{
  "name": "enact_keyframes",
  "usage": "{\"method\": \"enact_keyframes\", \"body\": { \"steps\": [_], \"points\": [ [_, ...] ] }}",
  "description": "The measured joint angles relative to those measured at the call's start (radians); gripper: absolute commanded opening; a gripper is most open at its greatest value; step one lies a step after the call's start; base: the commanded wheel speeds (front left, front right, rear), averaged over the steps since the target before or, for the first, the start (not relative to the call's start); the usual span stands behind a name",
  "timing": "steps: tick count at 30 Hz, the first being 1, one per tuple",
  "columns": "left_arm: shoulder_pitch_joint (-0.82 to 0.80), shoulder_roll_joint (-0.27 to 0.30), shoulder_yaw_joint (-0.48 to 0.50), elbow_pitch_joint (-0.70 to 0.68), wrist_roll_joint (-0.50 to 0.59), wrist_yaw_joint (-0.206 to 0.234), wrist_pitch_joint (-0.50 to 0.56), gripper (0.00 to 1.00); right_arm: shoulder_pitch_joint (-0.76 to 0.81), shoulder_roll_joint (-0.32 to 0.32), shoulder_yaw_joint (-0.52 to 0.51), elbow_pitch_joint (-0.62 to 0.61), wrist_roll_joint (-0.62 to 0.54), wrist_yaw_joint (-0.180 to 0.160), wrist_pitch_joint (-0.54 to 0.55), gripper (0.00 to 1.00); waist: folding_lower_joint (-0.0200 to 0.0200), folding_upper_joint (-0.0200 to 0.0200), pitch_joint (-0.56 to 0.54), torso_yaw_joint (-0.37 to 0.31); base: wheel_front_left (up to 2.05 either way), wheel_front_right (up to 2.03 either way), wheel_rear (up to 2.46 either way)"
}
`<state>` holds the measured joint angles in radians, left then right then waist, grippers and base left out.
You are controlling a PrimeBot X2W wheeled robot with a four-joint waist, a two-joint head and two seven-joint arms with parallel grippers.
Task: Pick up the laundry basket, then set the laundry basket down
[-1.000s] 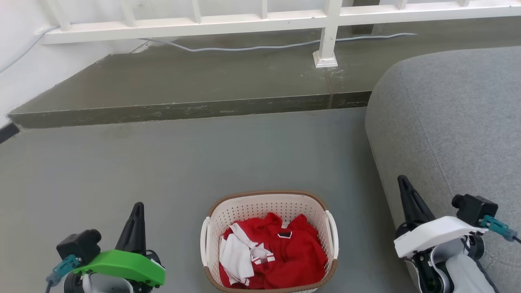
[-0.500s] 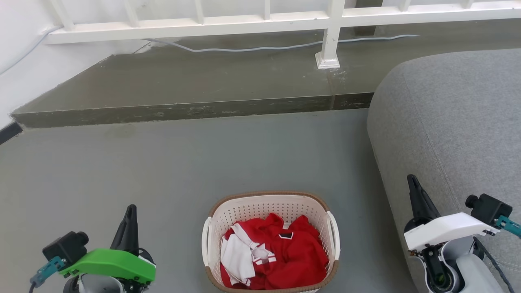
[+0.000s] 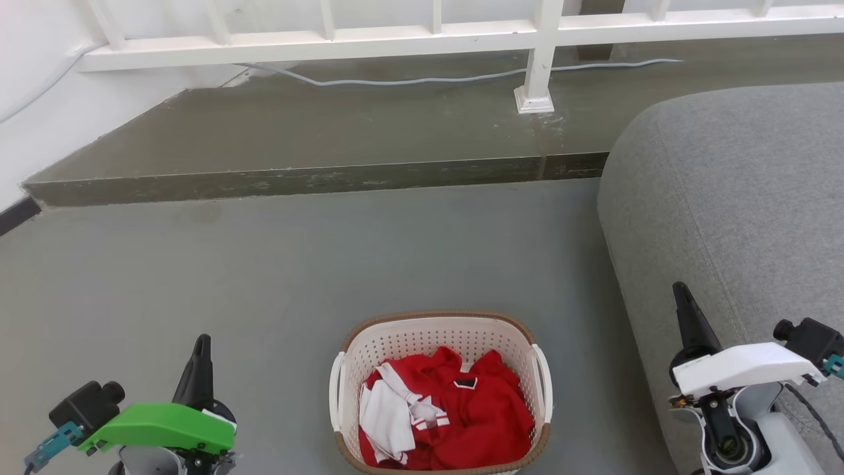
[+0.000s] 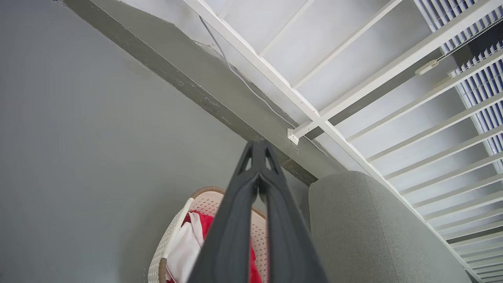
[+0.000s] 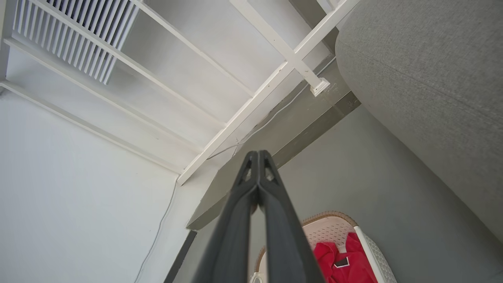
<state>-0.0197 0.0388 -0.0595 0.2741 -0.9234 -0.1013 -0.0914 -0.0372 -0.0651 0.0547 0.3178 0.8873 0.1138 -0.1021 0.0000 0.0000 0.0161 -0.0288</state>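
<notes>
The laundry basket (image 3: 440, 333), cream-white with a brown rim, stands on the grey floor at the bottom centre of the head view, holding red and white clothes. My left gripper (image 3: 201, 344) is shut and empty, well to the basket's left. My right gripper (image 3: 680, 292) is also shut and empty, off to the basket's right in front of the sofa. In the left wrist view the laundry basket (image 4: 204, 196) lies behind the closed left gripper (image 4: 257, 144). The right wrist view has the laundry basket (image 5: 326, 222) at the bottom, beside the closed right gripper (image 5: 258, 154).
A grey sofa (image 3: 732, 198) fills the right side, close to the basket and right arm. A raised dark step (image 3: 310, 142) crosses the back, with a white railing (image 3: 422, 36), a post (image 3: 535, 86) and a cable (image 3: 395, 79) on it. A white wall (image 3: 39, 112) is at left.
Both grippers have drawn outward, away from the basket: left further left, right further right. The camera shifted slightly, so the scene sits a little lower in view.
</notes>
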Motion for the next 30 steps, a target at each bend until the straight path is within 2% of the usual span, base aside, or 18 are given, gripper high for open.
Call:
{"method": "enact_keyframes", "body": {
  "steps": [30],
  "points": [
    [-0.013, -0.001, 0.068, 0.002, -0.327, -0.01, 0.101, 0.0, -0.01, 0.008, -0.089, -0.015, 0.356, 0.0, 0.105, 0.0, 0.0, 0.0, -0.007, 0.014, 0.0, 0.0, 0.0]
  ]
}}
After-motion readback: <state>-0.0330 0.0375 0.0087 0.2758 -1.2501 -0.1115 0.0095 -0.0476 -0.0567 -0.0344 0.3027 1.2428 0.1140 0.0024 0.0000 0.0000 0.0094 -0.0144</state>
